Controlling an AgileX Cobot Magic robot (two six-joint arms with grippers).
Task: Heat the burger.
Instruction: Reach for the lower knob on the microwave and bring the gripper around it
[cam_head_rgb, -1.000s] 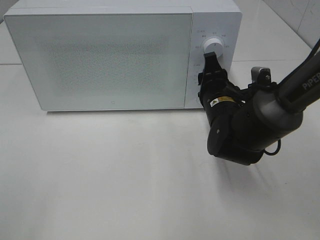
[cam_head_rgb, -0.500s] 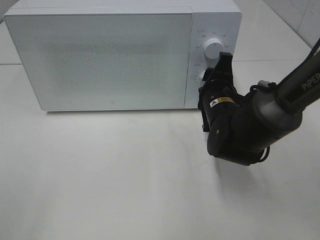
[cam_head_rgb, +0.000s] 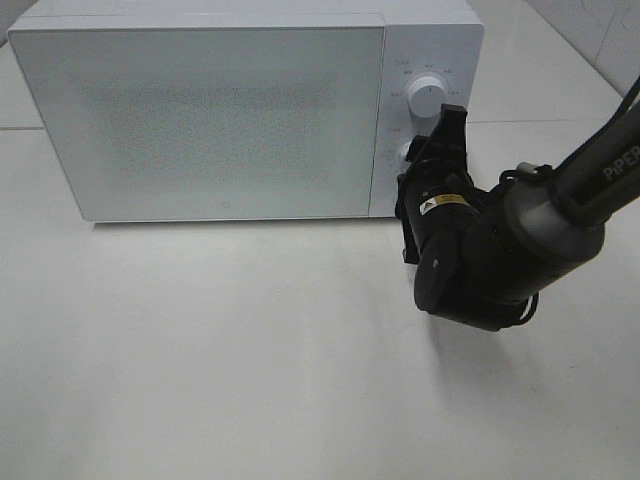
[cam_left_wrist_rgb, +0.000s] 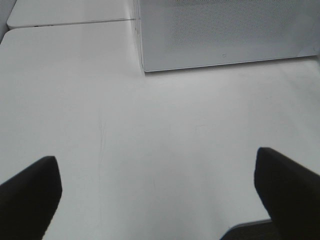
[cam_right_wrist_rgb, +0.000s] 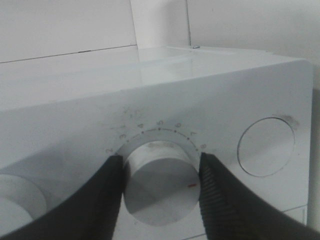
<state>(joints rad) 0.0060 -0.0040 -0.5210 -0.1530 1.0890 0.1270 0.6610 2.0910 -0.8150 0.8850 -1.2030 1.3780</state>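
The microwave (cam_head_rgb: 200, 110) is set on the white table (cam_head_rgb: 250, 350) with its door (cam_head_rgb: 210, 120) closed. The right gripper (cam_head_rgb: 430, 140) is positioned at the control panel. Its jaws are partly closed on the lower knob (cam_right_wrist_rgb: 160, 192), with one finger pressed against each side. The left gripper (cam_left_wrist_rgb: 155, 155) is held above bare table with its jaws spread wide, and nothing is gripped. The burger is not shown in any view, so its location cannot be determined.

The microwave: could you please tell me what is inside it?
The microwave door is closed and its speckled window shows nothing, so whether the burger is inside cannot be seen. Outside, the right gripper has its jaws clasped on a dial.
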